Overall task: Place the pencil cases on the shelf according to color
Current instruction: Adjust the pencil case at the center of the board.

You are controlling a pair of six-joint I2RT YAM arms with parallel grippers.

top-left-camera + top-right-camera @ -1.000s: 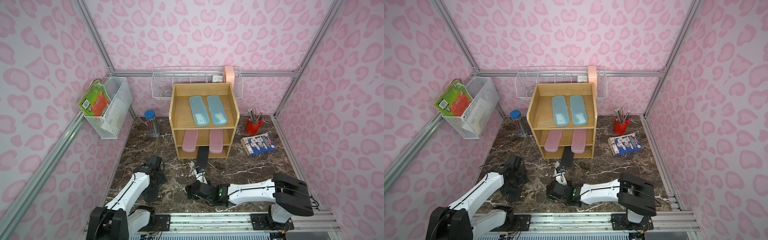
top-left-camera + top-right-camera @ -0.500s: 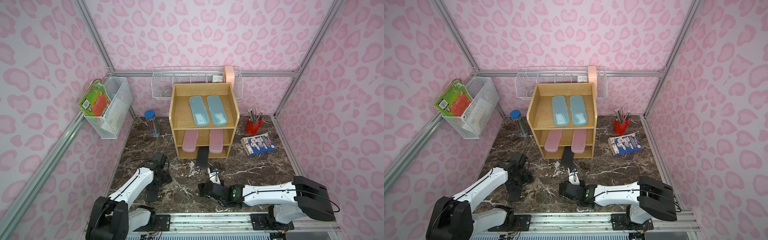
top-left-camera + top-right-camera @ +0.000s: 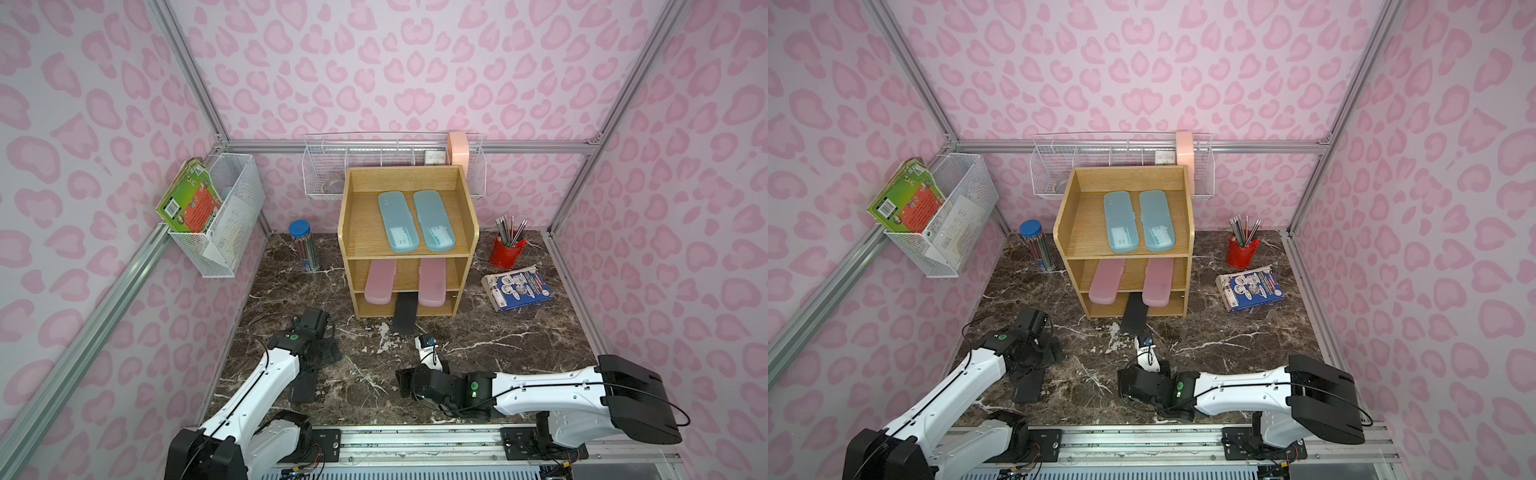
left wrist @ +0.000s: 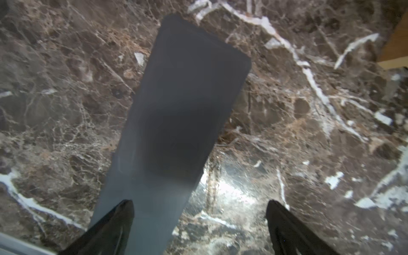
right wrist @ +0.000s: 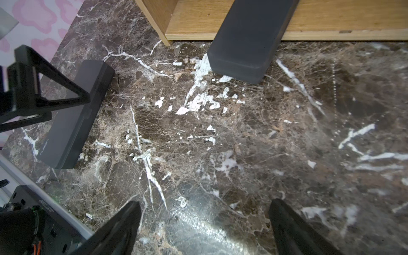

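- Bending low in both top views, the left arm [image 3: 270, 374] leans over a black pencil case [image 3: 302, 388]. The right arm [image 3: 540, 386] stretches toward the shelf [image 3: 468, 208], which has blue cases [image 3: 397, 222] on top and pink cases [image 3: 380, 282] mid-tier.
- Left wrist view: the left gripper [image 4: 198, 220] stands wide apart, gripping nothing. One fingertip [image 4: 114, 220] overlaps that blurred case; contact is unclear.
- Right wrist view: the right gripper [image 5: 205, 220] gapes empty over the marble table [image 5: 220, 143]. A second black case [image 5: 245, 37] juts from the bottom tier.

Two light-blue cases [image 3: 398, 221], two pink cases [image 3: 380, 284], black cases [image 3: 404, 316], oak shelf [image 3: 405, 179], brown white-veined marble table [image 3: 519, 332]
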